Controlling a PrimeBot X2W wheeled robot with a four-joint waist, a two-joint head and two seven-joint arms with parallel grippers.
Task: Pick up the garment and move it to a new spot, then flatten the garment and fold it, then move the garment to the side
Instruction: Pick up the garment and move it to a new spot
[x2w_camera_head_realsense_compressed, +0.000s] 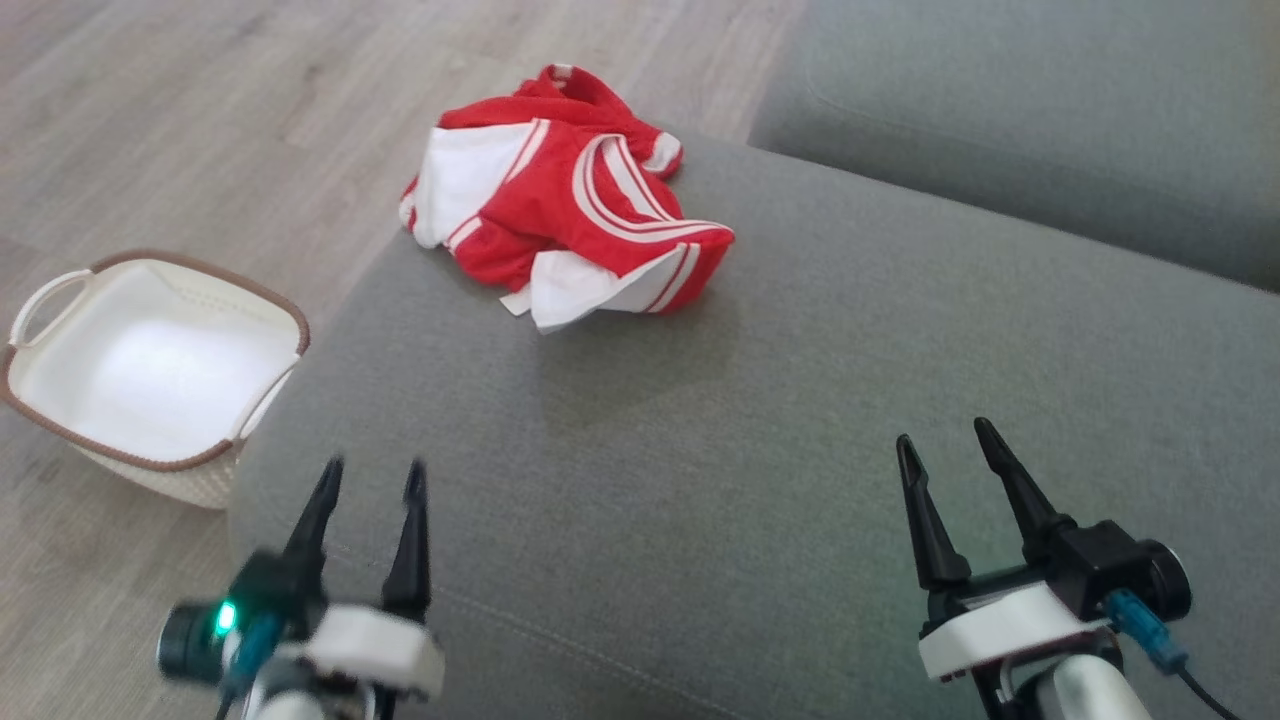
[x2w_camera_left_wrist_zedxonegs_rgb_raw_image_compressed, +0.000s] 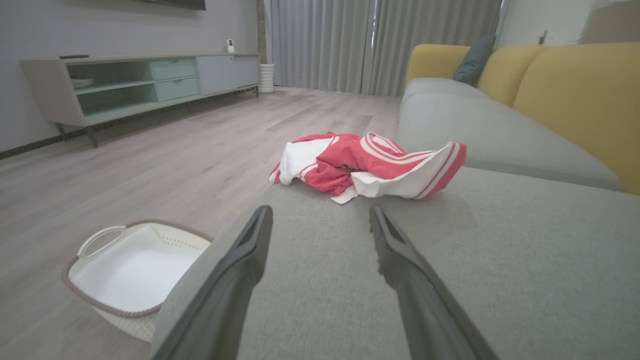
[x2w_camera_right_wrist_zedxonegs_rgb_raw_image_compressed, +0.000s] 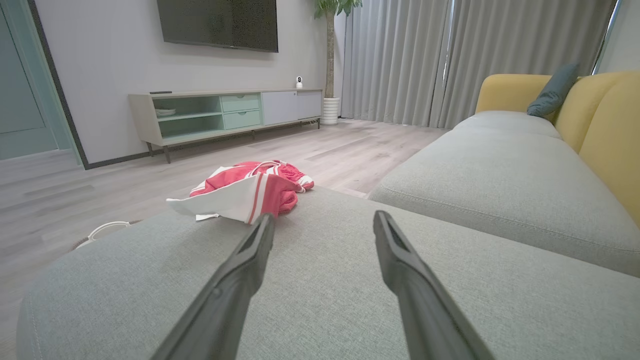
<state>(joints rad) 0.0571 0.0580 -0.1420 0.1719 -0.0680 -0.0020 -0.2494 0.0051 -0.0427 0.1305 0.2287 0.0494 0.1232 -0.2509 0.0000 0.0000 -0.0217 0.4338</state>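
Note:
The garment (x2w_camera_head_realsense_compressed: 570, 200), a red jersey with white panels and white double stripes, lies crumpled near the far left corner of the grey sofa cushion (x2w_camera_head_realsense_compressed: 800, 450). It also appears ahead of the fingers in the left wrist view as the garment (x2w_camera_left_wrist_zedxonegs_rgb_raw_image_compressed: 370, 167) and left of centre in the right wrist view as the garment (x2w_camera_right_wrist_zedxonegs_rgb_raw_image_compressed: 250, 190). My left gripper (x2w_camera_head_realsense_compressed: 372, 475) is open and empty at the lower left, well short of it. My right gripper (x2w_camera_head_realsense_compressed: 945, 435) is open and empty at the lower right. Both hover over the cushion.
A white basket (x2w_camera_head_realsense_compressed: 150, 370) with a brown rim stands on the wooden floor left of the cushion, nothing in it. A second grey seat cushion (x2w_camera_head_realsense_compressed: 1050, 110) lies at the far right. Yellow backrests (x2w_camera_left_wrist_zedxonegs_rgb_raw_image_compressed: 575, 95) and a TV cabinet (x2w_camera_right_wrist_zedxonegs_rgb_raw_image_compressed: 225, 112) stand beyond.

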